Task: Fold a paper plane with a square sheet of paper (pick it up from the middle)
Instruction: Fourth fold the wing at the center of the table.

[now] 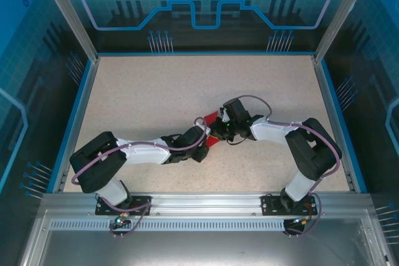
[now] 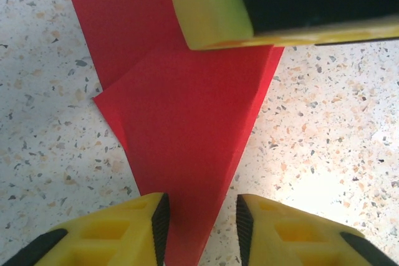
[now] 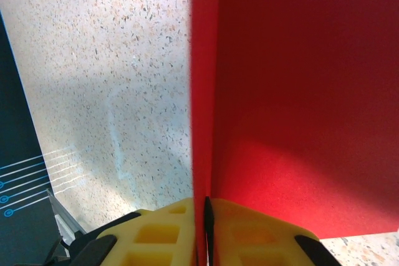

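**mik:** ok so where's the folded red paper (image 1: 212, 117) sitting?

**jo:** roughly mid-table, a bit toward the arms' side, right where the two grippers meet over the speckled tabletop (image 1: 156, 91). From the top cam the wrists cover most of it, with just red bits poking out either side.

**mik:** and the left gripper (image 2: 201, 219)?

**jo:** spread apart. On its wrist cam the paper narrows to a point that runs between the two yellow fingers (image 2: 124, 235). It looks like it meets the pad on the picture's left, but there's bare table between it and the other pad, so not a pinch imo.

**mik:** right gripper (image 3: 204, 216)?

**jo:** pressed together on the paper's edge, with a thin red line sandwiched between the pads. There's a narrow strip left of a crease, and the big red panel spreads off to the right.

**mik:** anything else on the left cam?

**jo:** one finger of the right gripper (image 2: 209, 10) comes in from the top, over the wide end of the wedge. A folded flap with a slanted edge crosses the paper too. Can't tell if that end is flat on the table or lifted.
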